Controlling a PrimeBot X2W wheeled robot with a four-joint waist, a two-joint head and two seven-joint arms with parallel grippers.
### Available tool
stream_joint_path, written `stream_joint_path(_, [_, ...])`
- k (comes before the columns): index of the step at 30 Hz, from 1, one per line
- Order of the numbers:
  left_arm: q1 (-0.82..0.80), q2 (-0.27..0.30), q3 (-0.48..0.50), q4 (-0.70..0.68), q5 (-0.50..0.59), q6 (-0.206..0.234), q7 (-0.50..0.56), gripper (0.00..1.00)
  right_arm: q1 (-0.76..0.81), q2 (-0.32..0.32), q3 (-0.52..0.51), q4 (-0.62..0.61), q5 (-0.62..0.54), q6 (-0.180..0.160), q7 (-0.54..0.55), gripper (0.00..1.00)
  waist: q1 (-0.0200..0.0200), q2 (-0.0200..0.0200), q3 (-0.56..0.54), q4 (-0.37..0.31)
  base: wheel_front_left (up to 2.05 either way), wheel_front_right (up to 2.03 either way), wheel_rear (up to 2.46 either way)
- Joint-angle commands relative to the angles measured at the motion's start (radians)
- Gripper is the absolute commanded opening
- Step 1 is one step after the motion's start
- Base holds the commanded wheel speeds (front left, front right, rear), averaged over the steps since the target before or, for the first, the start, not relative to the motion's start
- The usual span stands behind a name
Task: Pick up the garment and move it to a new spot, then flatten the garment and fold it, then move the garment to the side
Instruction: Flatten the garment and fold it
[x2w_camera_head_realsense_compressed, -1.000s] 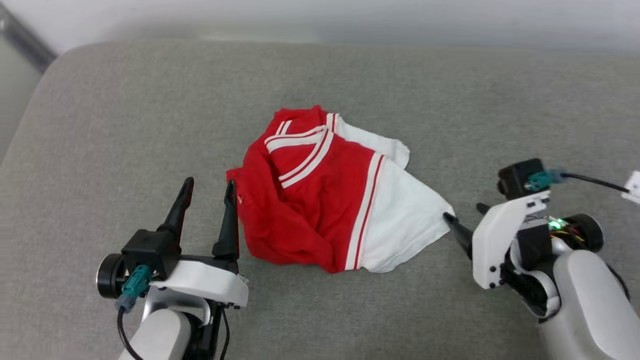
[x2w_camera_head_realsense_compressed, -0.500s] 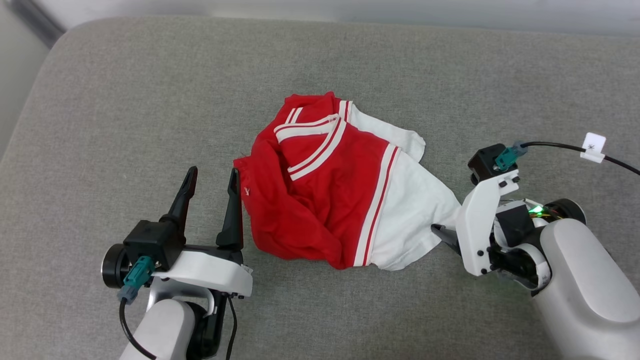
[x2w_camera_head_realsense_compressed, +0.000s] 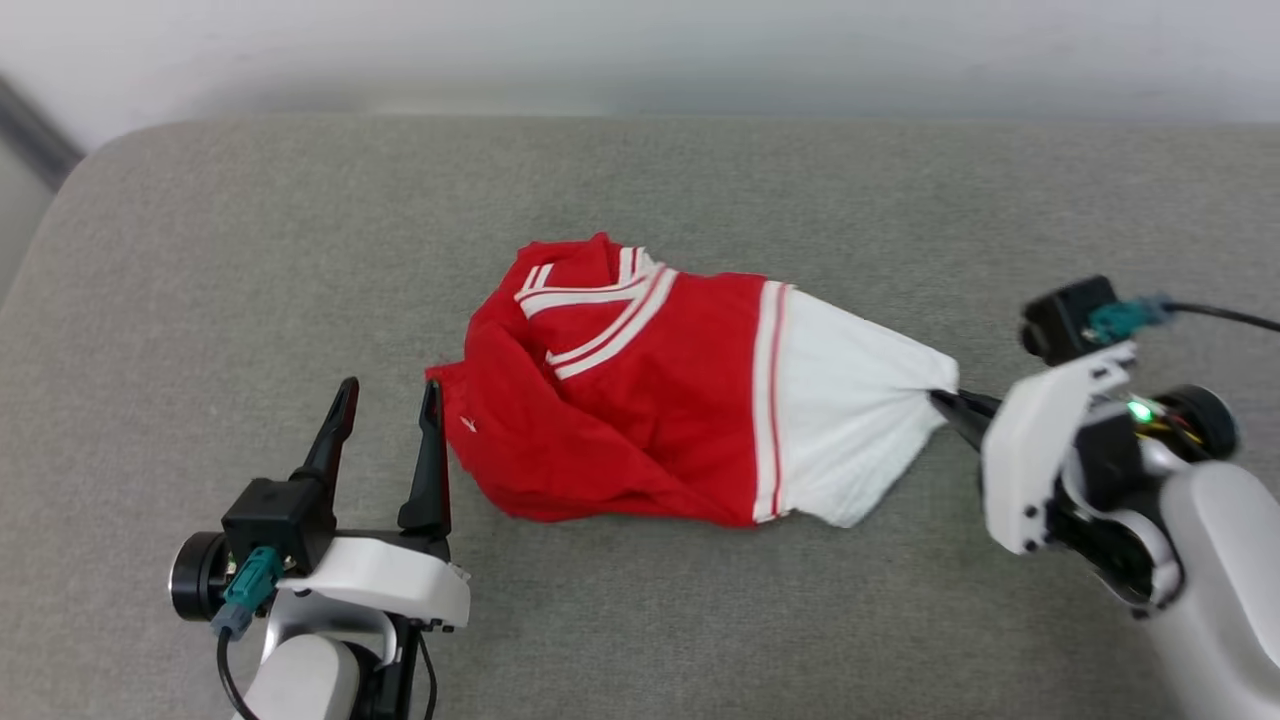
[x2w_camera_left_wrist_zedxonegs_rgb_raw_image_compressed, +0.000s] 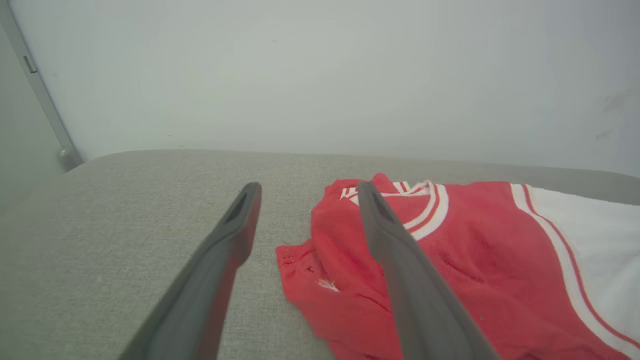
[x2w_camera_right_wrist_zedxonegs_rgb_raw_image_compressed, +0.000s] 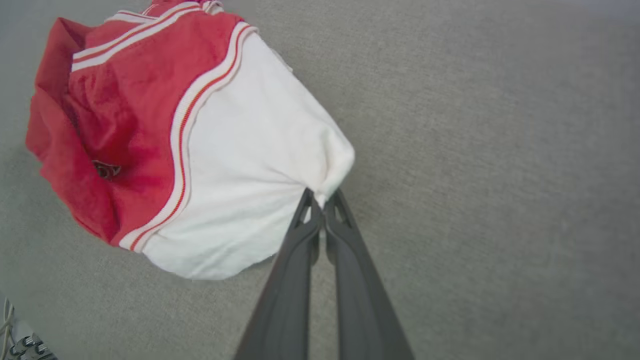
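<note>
Grey fabric-covered bench (x2w_camera_head_realsense_compressed: 700, 620) under a pale wall, bearing the work at its middle. The garment (x2w_camera_head_realsense_compressed: 640, 420) lies crumpled there, red body bunched to the left, one white sleeve (x2w_camera_head_realsense_compressed: 850, 420) drawn out taut to the right. Right claw (x2w_camera_right_wrist_zedxonegs_rgb_raw_image_compressed: 320, 200): fingers pressed together on a small gather of the sleeve's edge, with cloth puckering at the tips. Left claw (x2w_camera_head_realsense_compressed: 390, 390): fingers apart and holding nothing, the inner one just beside the red hem; whether it touches cannot be told.

Likely hazards, judged from this pose:
- The pinch takes only a little cloth, so the bunched body's weight may pull the sleeve free on lifting.
- Hauling from one sleeve would probably drag the heap across the rough cover and twist it further, hampering flattening.
- The open left claw, so near the hem, might catch the cloth.
</note>
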Motion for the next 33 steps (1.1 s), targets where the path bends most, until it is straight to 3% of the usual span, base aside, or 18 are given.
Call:
stream_joint_path(1, [0.020,0.006,0.004,0.000,-0.002,0.006,-0.002,1.00,0.069,-0.020,-0.067,-0.036,-0.021,-0.001,-0.013,0.00,0.0000,0.0000,-0.032,-0.036,0.00,0.00,0.00])
stream_joint_path(7, [0.048,0.015,0.007,-0.008,-0.011,0.014,0.010,1.00,0.280,0.004,-0.279,-0.117,-0.072,-0.001,0.011,0.00,0.0000,0.0000,-0.061,-0.075,0.00,0.00,0.00])
stream_joint_path(11, [0.058,0.023,0.007,-0.012,-0.014,0.016,0.020,1.00,0.415,0.042,-0.405,-0.107,-0.096,-0.001,0.035,0.00,0.0000,0.0000,-0.066,-0.088,0.00,0.00,0.00])
stream_joint_path(15, [0.064,0.025,0.001,-0.007,-0.017,0.020,0.030,1.00,0.501,0.095,-0.494,-0.049,-0.128,-0.001,0.043,0.00,0.0000,0.0000,-0.072,-0.089,0.00,0.00,0.00])
stream_joint_path(19, [0.075,0.028,0.000,-0.002,-0.020,0.024,0.038,1.00,0.553,0.143,-0.517,0.009,-0.158,-0.001,0.021,0.00,0.0000,0.0000,-0.083,-0.085,0.00,0.00,0.00])
stream_joint_path(20, [0.078,0.030,0.001,-0.001,-0.022,0.027,0.040,1.00,0.550,0.156,-0.516,0.007,-0.154,-0.001,-0.002,0.31,0.0000,0.0000,-0.086,-0.085,0.00,0.00,0.00])
stream_joint_path(21, [0.083,0.031,0.002,0.000,-0.024,0.027,0.043,1.00,0.544,0.163,-0.509,0.000,-0.153,-0.001,-0.030,1.00,0.0000,0.0000,-0.091,-0.086,0.00,0.00,0.00])
stream_joint_path(30, [0.115,0.049,0.006,0.002,-0.037,0.033,0.060,1.00,0.467,0.152,-0.432,-0.101,-0.233,-0.001,-0.453,1.00,0.0000,0.0000,-0.127,-0.104,0.00,0.00,0.00])
stream_joint_path(33, [0.122,0.056,0.006,0.002,-0.039,0.035,0.073,1.00,0.445,0.157,-0.393,-0.122,-0.269,-0.001,-0.551,1.00,0.0000,0.0000,-0.145,-0.116,0.00,0.00,0.00])
